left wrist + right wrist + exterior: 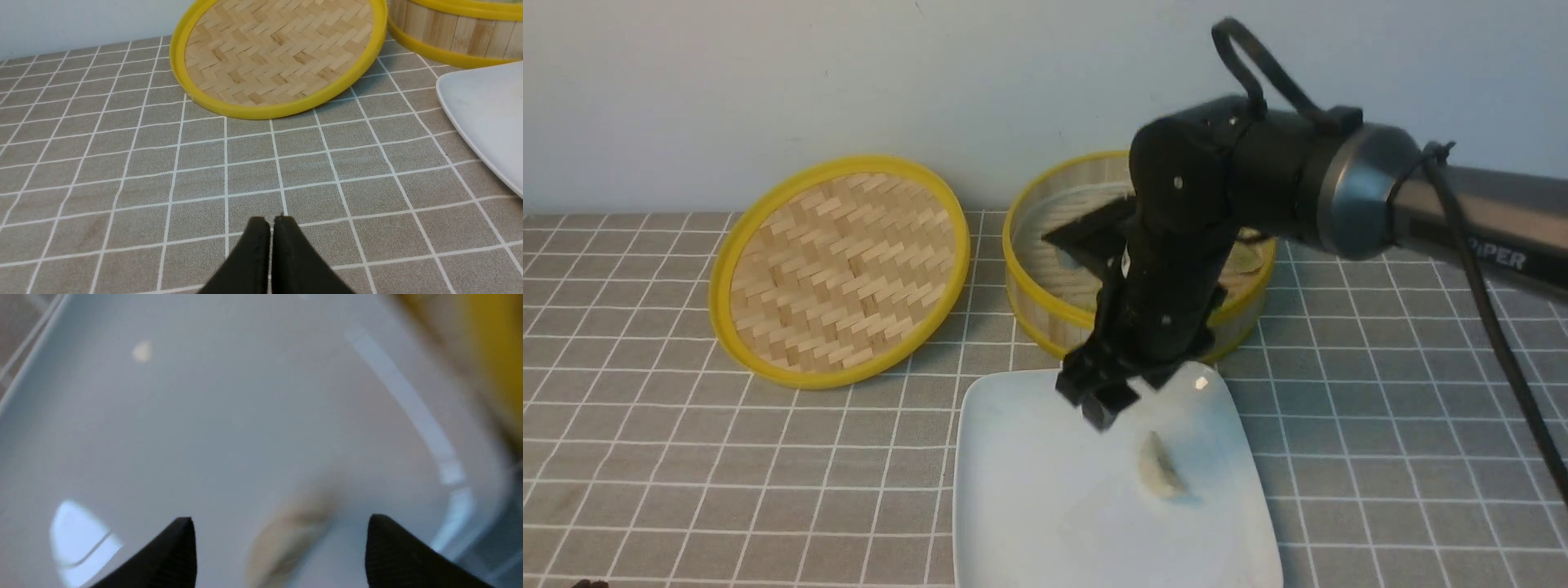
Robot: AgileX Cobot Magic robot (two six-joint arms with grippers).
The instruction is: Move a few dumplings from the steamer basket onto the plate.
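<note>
One dumpling (1160, 475): pale, pleated, lying loose on the right half of the plate; nothing of mine touches it.
Plate (1037, 506): white, square, glossy; nearest the front camera, just in front of the steamer basket.
Steamer basket (1033, 282): bamboo, yellow-rimmed, uncovered; my right arm hides most of its inside.
Lid (841, 269): woven, yellow-rimmed; left of the basket, whether touching it I cannot tell.
My right pincer (1098, 402): released, tips wide apart, empty; hanging over the far part of the plate, the dumpling just beside it.
My left pincer (269, 222): clenched tip to tip, grasping nothing; low over the tablecloth, apart from the lid.
Tablecloth (645, 457): grey, white grid.
</note>
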